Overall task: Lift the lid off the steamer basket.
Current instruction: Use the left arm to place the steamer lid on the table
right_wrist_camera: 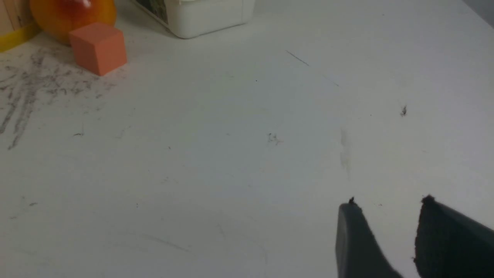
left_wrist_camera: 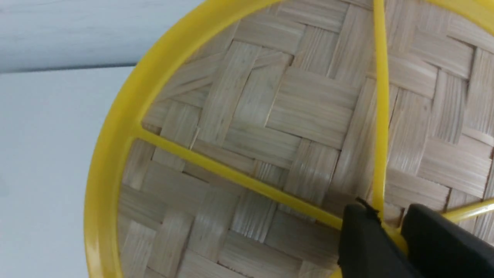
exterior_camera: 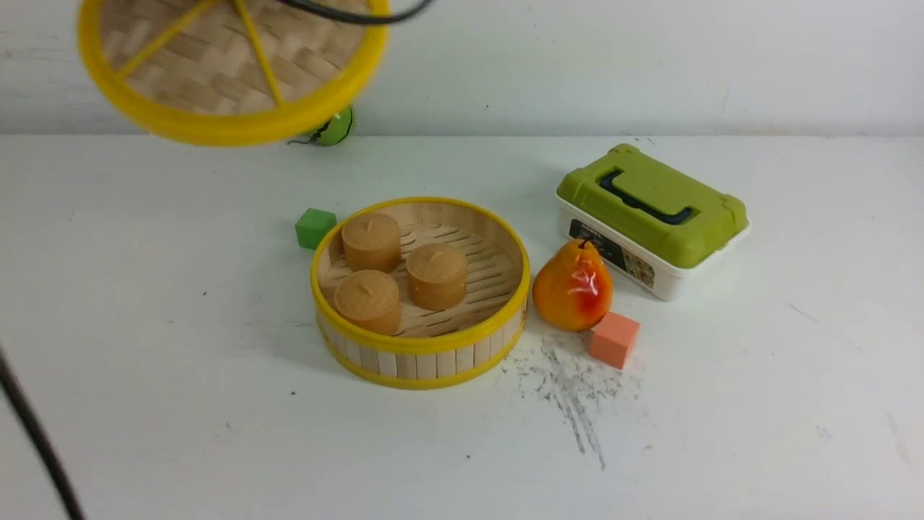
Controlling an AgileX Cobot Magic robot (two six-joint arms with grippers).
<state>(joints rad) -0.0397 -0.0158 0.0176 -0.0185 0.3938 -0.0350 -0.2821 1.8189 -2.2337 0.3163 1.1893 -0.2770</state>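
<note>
From the front, one lid (exterior_camera: 216, 72) hangs in the air, tilted, its top cut off by the frame edge, and the left gripper holding it is out of this view. One steamer basket (exterior_camera: 421, 339) stands uncovered on the white surface (exterior_camera: 180, 375), well below that lid and off to its right. It holds three brown round cakes (exterior_camera: 371, 241). Around the basket are one green cube (exterior_camera: 315, 227) just beside its far left rim, one pear (exterior_camera: 572, 287) next to its right wall, one orange cube (exterior_camera: 613, 339) touching the pear, and one white box (exterior_camera: 653, 217) with a green cover behind them. One small green round thing (exterior_camera: 336, 128) shows behind the lid's edge. In the left wrist view the left gripper (left_wrist_camera: 389, 227) is clamped narrowly on the yellow hub where the spokes meet, and the lid (left_wrist_camera: 270, 116) spreads out beyond its fingertips. In the right wrist view the right gripper (right_wrist_camera: 388, 202) is parted, holding nothing, over the bare surface. The orange cube (right_wrist_camera: 98, 48), pear (right_wrist_camera: 69, 13), box (right_wrist_camera: 208, 15) and a sliver of the basket (right_wrist_camera: 15, 33) lie well apart from it, far ahead of its fingertips
</note>
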